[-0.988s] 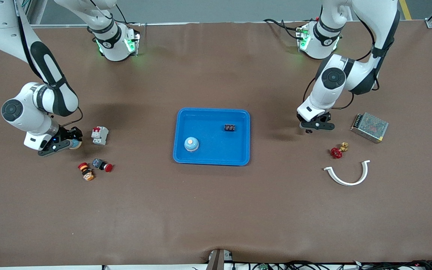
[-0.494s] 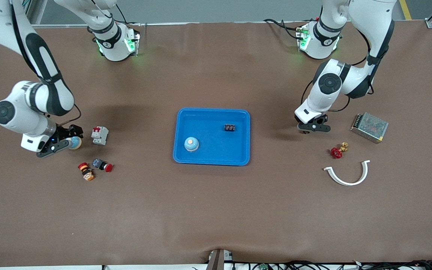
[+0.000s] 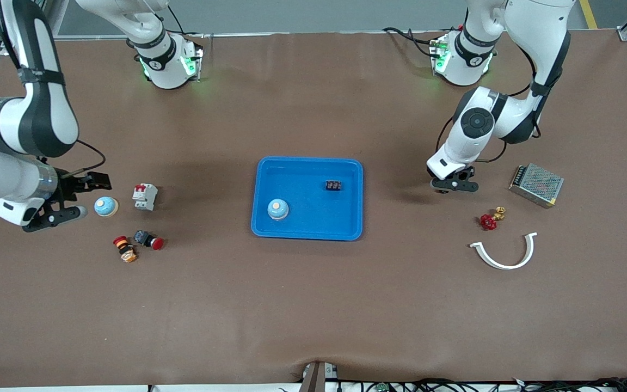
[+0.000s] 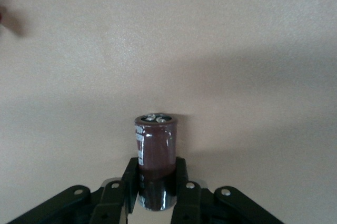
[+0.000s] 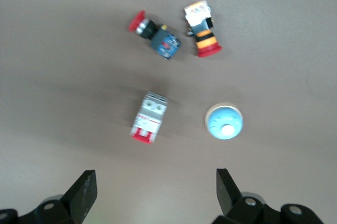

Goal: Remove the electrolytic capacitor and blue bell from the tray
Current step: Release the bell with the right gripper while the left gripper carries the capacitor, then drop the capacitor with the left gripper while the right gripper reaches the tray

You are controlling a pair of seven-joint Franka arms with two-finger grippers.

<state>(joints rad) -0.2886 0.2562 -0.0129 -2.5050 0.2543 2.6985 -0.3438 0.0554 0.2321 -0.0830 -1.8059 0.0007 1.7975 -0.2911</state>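
Note:
A light blue bell (image 3: 106,206) with a white button stands on the table beside a white breaker (image 3: 145,196). My right gripper (image 3: 87,197) hovers next to the bell, toward the right arm's end of the table. It is open and holds nothing. In the right wrist view the bell (image 5: 225,121) lies clear of the open right gripper (image 5: 154,182). A second bell (image 3: 278,209) sits in the blue tray (image 3: 308,234). My left gripper (image 3: 451,185) is shut on a brown capacitor (image 4: 155,140), held on its side over bare table between the tray and the power supply.
A small black part (image 3: 333,185) lies in the tray. Two push buttons (image 3: 148,239) (image 3: 124,249) lie nearer the camera than the breaker. A metal power supply (image 3: 536,184), a red valve (image 3: 489,221) and a white curved piece (image 3: 504,253) sit toward the left arm's end.
My right gripper opened, let go of the bell on the table and drew back toward the right arm's end. The left gripper with the capacitor barely moved.

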